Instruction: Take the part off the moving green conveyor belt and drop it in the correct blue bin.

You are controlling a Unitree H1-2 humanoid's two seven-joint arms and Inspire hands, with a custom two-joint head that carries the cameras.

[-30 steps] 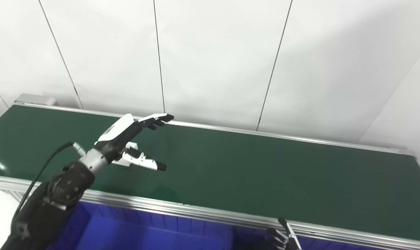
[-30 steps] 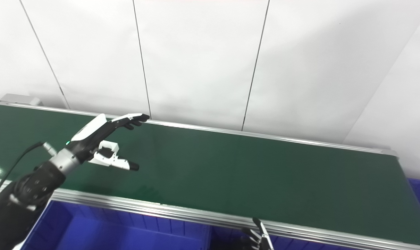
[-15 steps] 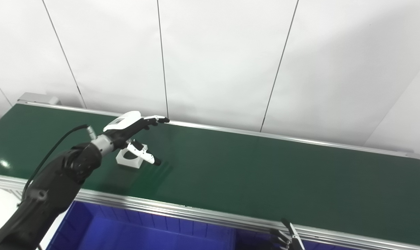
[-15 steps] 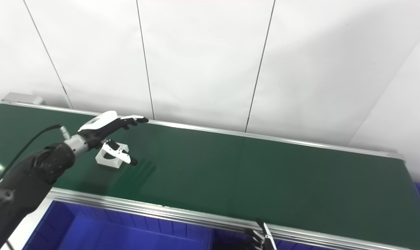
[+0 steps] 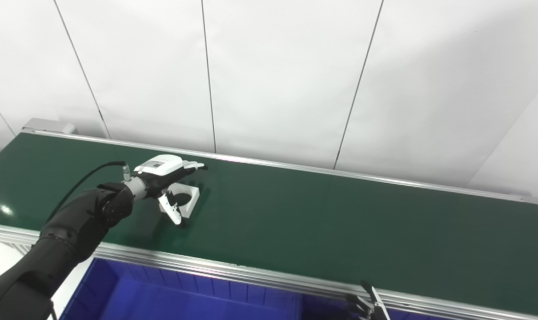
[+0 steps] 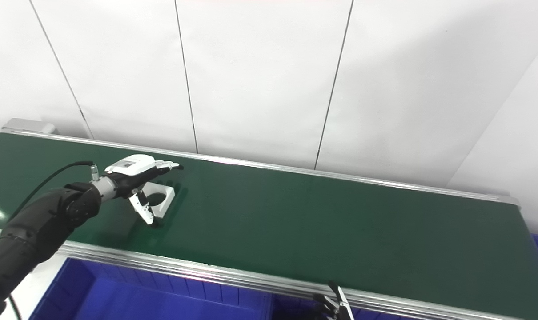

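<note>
White part (image 5: 183, 200), a squarish block with a round dark hole in its top, lying flat on the green conveyor belt (image 5: 322, 213) toward the left end, roughly midway between the far and near rails. Straddled by the left hand (image 5: 164, 171): white back of the hand just left of and above the block, fingers (image 6: 169, 166) stretched out over its far side with dark tips pointing right, thumb (image 5: 171, 212) angled down along its near left edge, tip low by the belt surface. Spread around the part rather than clamped on it; contact between thumb and block impossible to confirm from either view. Nothing lifted, block flat on the belt. Black forearm and a cable running back from the wrist toward the lower left corner.

Green belt stretching left to right across both views, bordered by an aluminium rail (image 5: 233, 266) on the near side and a thinner one along the far side. Below the near rail, a blue bin (image 5: 171, 298), its ribbed inner wall visible. Right hand (image 5: 369, 306) barely in view at the bottom edge, below the near rail, only a few dark fingertips pointing up; open or closed not possible to tell. Behind the belt, a white panelled wall (image 5: 278, 75) with thin dark seams
</note>
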